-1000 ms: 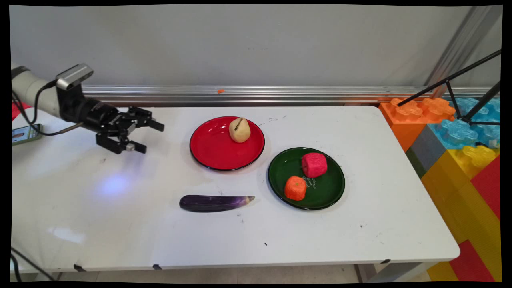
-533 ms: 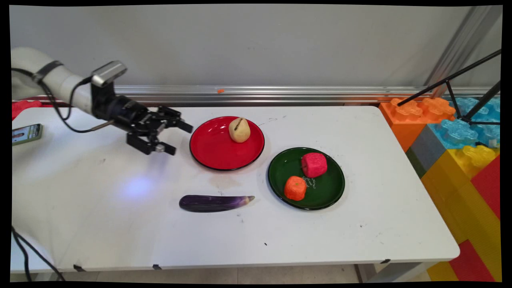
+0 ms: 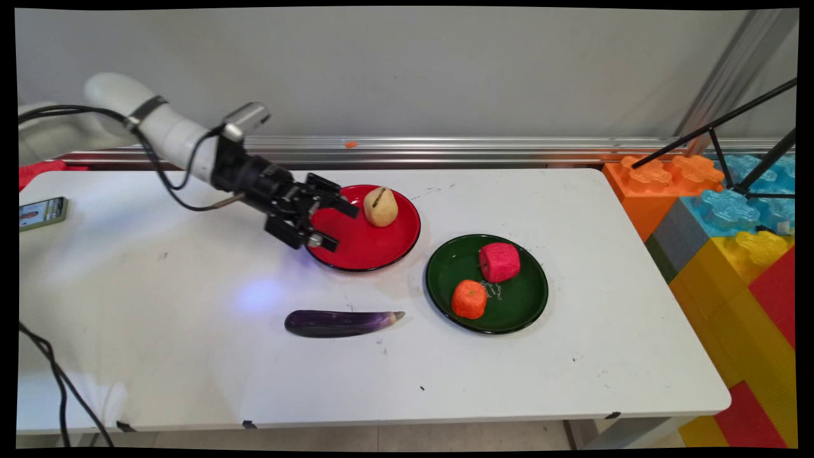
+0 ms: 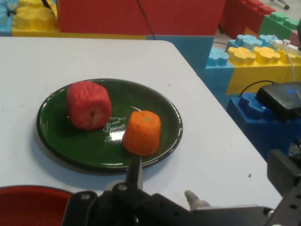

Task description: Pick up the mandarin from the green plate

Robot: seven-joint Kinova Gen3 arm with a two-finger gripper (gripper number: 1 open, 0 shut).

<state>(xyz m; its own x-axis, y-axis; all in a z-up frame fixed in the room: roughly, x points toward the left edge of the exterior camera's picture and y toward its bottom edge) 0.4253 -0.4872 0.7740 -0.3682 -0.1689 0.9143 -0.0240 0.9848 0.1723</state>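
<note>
My gripper is open and hangs over the left part of a red plate, with nothing between its fingers. A pale yellow pear stands on that plate's far side, just right of the upper finger. To the right is a green plate with a red apple and an orange fruit on it. A purple eggplant lies on the table in front of the red plate. The hand view looks at the green plate, the red apple and the orange fruit.
A phone lies at the table's far left. Large toy blocks and a black tripod stand off the right end. A metal rail runs along the back. Black cables hang at the lower left.
The arm has swung right from the table's left side until the gripper is over the red plate's left part. The gripper stays open. Nothing on the table has moved.
</note>
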